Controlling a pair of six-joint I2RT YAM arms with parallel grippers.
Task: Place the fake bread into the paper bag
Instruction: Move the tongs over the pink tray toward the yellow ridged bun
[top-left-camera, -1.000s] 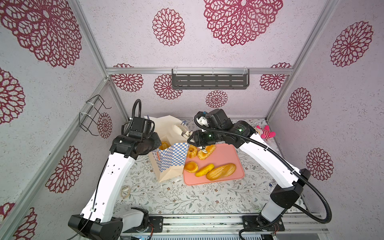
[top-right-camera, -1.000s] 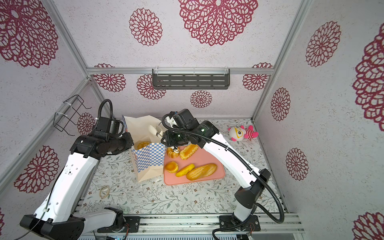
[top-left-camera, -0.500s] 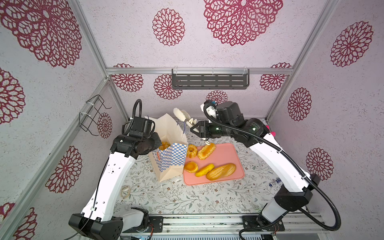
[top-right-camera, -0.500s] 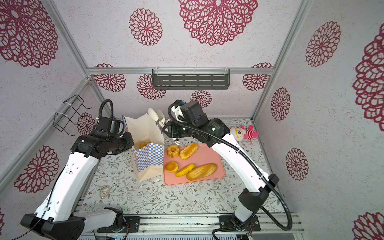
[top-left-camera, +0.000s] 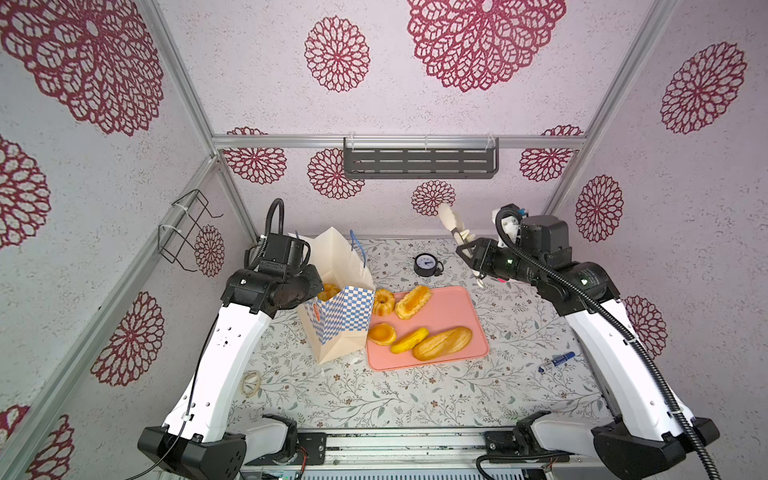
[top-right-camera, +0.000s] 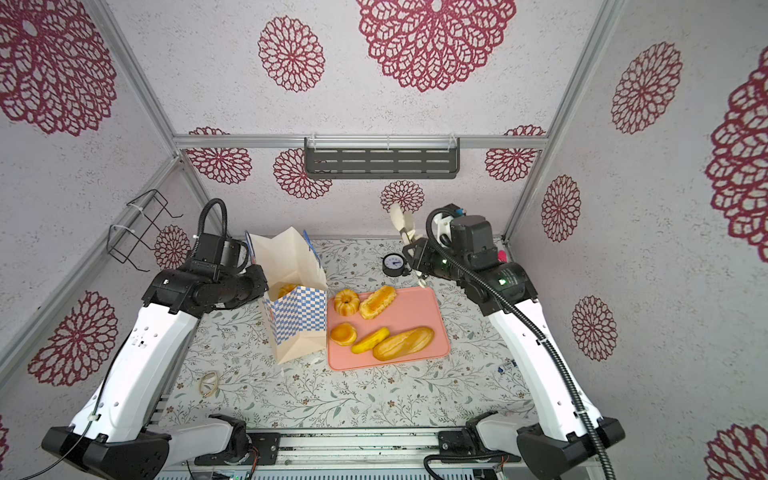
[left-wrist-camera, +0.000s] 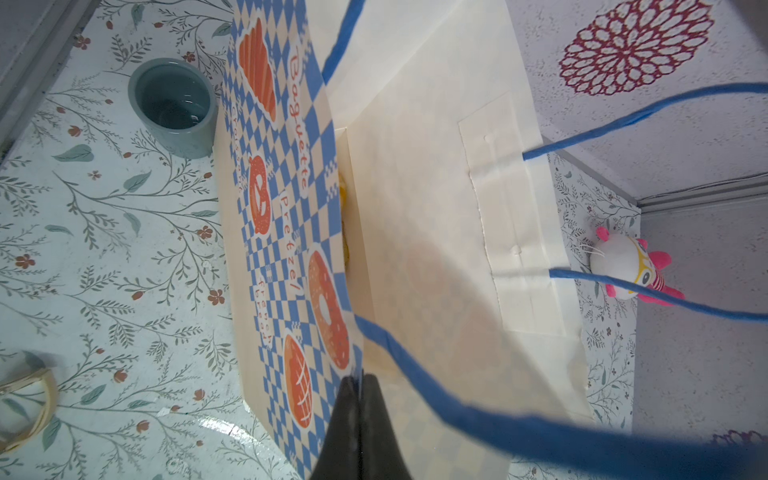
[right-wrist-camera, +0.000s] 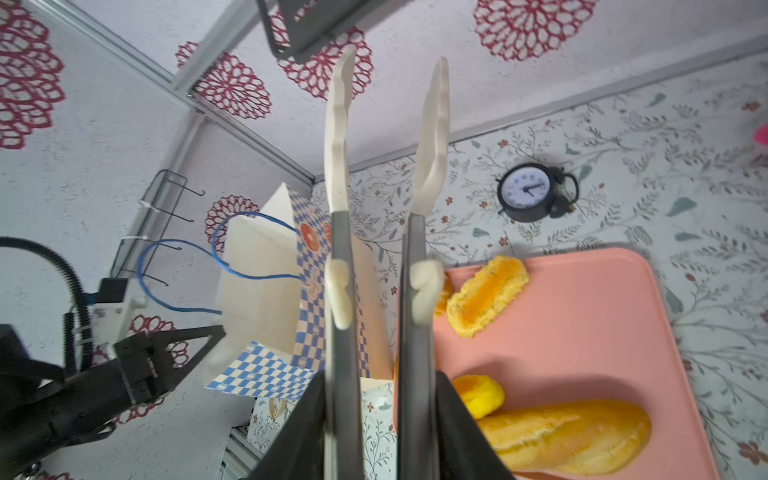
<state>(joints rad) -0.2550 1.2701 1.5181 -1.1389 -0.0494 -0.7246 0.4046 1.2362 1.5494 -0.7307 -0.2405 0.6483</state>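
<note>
Five pieces of fake bread (top-left-camera: 443, 343) lie on the pink tray (top-left-camera: 453, 307), which sits against the paper bag (top-left-camera: 340, 316); one more shows inside.

- Bag rim: pinched in the closed left claw (left-wrist-camera: 358, 386).
- Tongs (right-wrist-camera: 338, 145): clamped in the right claw (right-wrist-camera: 380, 415), tips apart, empty, pointing up toward the back wall.
- Bread: below and forward of the tong tips; right arm nearer.

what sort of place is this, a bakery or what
Probably a robot test booth: left arm and right arm on a rail, papered walls in metal framing, toy bread on a tray by a paper bag.
</note>
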